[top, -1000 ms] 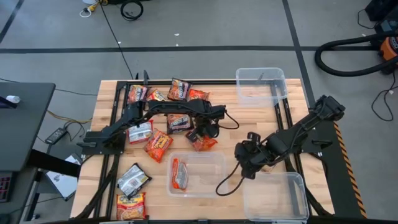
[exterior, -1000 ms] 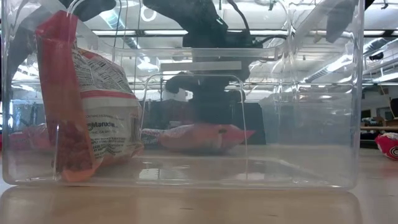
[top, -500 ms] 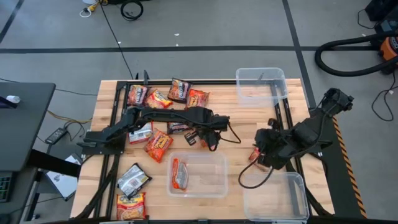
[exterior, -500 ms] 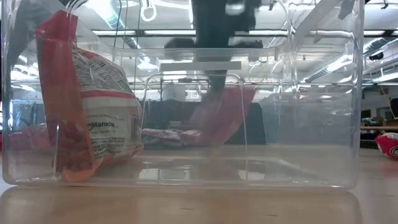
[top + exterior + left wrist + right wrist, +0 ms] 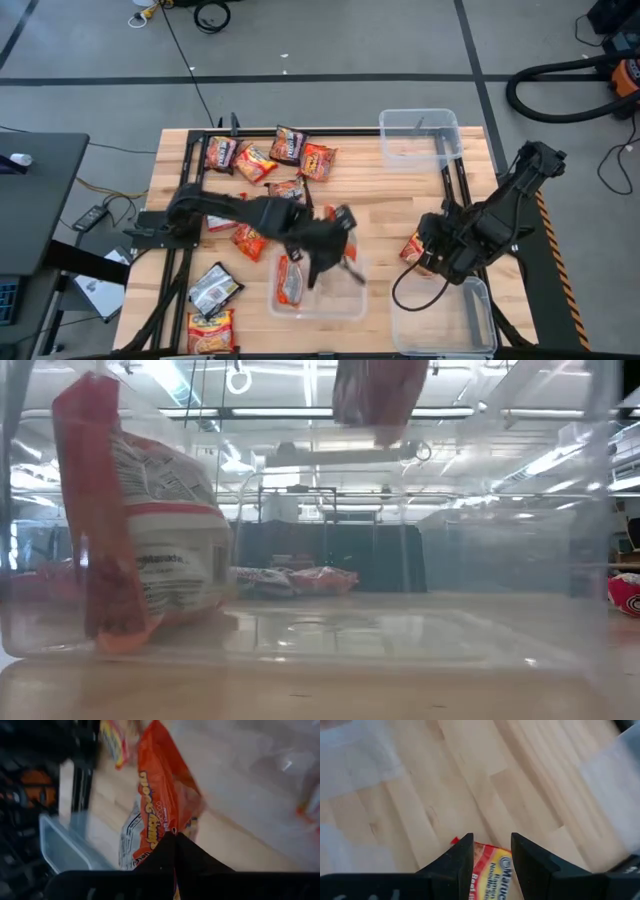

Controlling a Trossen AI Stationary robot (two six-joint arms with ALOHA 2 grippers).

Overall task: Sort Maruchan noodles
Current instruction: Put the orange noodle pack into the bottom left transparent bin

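My left gripper (image 5: 328, 252) is above the near middle clear bin (image 5: 352, 300), shut on an orange-red noodle packet (image 5: 159, 795), which shows high up in the low view (image 5: 380, 390). One packet (image 5: 288, 280) stands on its edge inside that bin, leaning against the bin's wall (image 5: 140, 550). My right gripper (image 5: 425, 250) is just beyond the near right bin (image 5: 440, 318), part open above a yellow-red packet (image 5: 411, 248). Several more packets lie flat on the table's left half (image 5: 255, 160). My left gripper pinches the orange-red packet by one end (image 5: 172, 827) between its two shut fingers, coming from above. The packet hangs below the fingers, lifted clear over the bin. My right gripper holds nothing: the yellow-red packet (image 5: 492, 862) lies below its two fingers (image 5: 462, 855). One corner of it (image 5: 456, 841) shows past the fingertips, on the bare wood.
A third clear bin (image 5: 420, 135) stands at the far right corner. Loose packets lie along the far edge (image 5: 288, 143), by the left arm (image 5: 248, 240) and at the near left corner (image 5: 213, 290). Black frame rails (image 5: 460, 190) run over the table. Bare wood lies mid-table (image 5: 385, 200).
My left gripper has lifted the orange-red packet off the table, where it lay flat, and carried it toward the near edge, up over the middle bin. My right gripper has moved from beside the middle bin toward the table's right, to the near right bin.
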